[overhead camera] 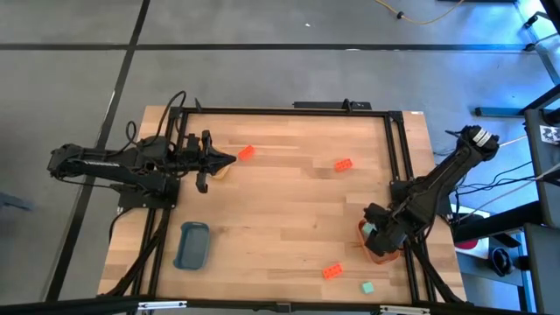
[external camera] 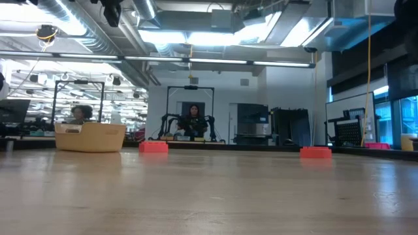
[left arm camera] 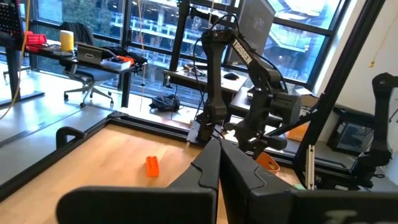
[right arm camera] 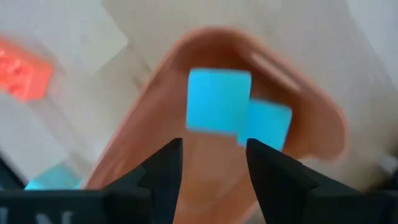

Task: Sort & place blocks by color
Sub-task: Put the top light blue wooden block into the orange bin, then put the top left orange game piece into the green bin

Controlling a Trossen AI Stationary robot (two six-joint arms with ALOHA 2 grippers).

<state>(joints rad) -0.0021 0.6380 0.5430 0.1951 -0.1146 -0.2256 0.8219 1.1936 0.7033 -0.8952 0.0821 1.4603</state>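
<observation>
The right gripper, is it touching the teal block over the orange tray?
Apart. The right wrist view shows the right gripper open, its dark fingers below the teal block with a gap of orange tray showing between them.

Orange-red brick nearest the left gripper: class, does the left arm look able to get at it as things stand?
Probably yes. The orange-red brick lies on bare wood just ahead of the shut left gripper, with nothing between them; the fingers would need to open first.

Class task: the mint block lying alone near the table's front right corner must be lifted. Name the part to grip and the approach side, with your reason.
Grip the mint block across two opposite flat sides, coming straight down from above. It lies flat and clear of the orange brick nearby, so probably nothing blocks the fingers.
</observation>
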